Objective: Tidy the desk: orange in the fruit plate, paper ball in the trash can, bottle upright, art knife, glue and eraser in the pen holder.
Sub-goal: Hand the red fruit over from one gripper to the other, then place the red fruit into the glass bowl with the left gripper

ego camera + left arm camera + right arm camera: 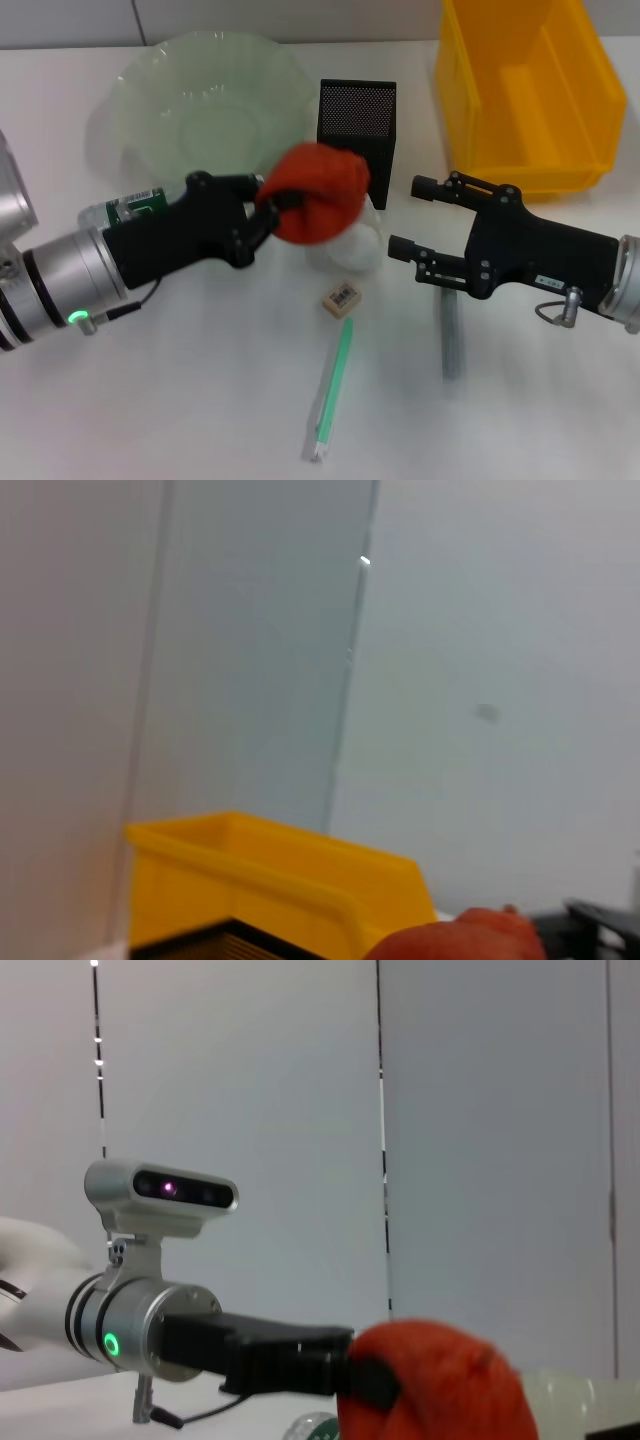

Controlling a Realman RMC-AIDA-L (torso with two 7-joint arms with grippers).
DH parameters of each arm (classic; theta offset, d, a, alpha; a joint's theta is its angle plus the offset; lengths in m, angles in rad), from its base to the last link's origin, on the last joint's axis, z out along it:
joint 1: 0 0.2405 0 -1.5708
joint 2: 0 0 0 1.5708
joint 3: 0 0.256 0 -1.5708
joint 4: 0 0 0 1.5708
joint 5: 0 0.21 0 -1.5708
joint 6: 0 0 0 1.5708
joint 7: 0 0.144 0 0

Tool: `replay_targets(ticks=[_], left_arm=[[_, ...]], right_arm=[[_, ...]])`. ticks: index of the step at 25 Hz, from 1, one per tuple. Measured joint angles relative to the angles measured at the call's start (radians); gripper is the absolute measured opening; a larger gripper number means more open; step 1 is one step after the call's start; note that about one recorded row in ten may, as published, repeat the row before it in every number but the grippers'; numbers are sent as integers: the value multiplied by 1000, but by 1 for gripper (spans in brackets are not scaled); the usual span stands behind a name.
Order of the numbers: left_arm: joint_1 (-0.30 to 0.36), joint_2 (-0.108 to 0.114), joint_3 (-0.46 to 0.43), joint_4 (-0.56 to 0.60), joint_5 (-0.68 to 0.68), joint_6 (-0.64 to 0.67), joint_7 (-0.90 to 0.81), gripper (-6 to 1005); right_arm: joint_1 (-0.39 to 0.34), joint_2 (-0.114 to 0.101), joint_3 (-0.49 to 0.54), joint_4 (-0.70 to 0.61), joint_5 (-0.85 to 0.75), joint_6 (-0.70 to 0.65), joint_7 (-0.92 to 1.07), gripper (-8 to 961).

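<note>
Counts, head view: 1 orange (322, 195), 1 fruit plate (150, 100), 1 trash can (560, 110), 1 pen holder (356, 128), 1 bottle (125, 209), 1 eraser (341, 300), 1 green pen-like stick (331, 388), 1 grey stick (451, 340), 2 grippers.

My left gripper (268, 205) is clamped on the orange, fingers closed against its near-left side. Orange is held above the counter centre, in front of the pen holder and just off the fruit plate's right rim. Right wrist view shows the same grip side-on: black fingers (375, 1382) pressed into the orange (440, 1385); left wrist view catches only the orange's top (460, 938) w/ the trash can (270, 875) behind.

My right gripper (418, 216) hovers right of centre, fingers apart, holding nothing, over the upper end of the grey stick.

Surroundings: something white (355, 245) sits under the orange, partly hidden by it; can't tell what it is. Bottle lies on its side toward the left edge, largely covered by my left arm; green label shows. Fruit plate at back-left, trash can at back-right corner, pen holder btwn them. Eraser lies near centre, the green stick toward the front edge.

Orange: red-orange, round, surface uneven.
</note>
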Motion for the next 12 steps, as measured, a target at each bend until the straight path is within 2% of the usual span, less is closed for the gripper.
replay_targets(ticks=[5, 6, 7, 12], left_arm=[[7, -3, -2, -8, -93, -19, 7, 78], [5, -5, -5, -32, -187, -39, 23, 70], [5, -5, -5, -32, -187, -39, 23, 68], [-29, -8, -6, -56, -292, -125, 65, 58]], right_arm=[[-18, 1, 1, 0, 2, 21, 0, 742], [-29, 1, 1, 0, 8, 26, 0, 742], [-29, 1, 1, 0, 8, 26, 0, 742], [-48, 3, 0, 6, 15, 34, -9, 742]])
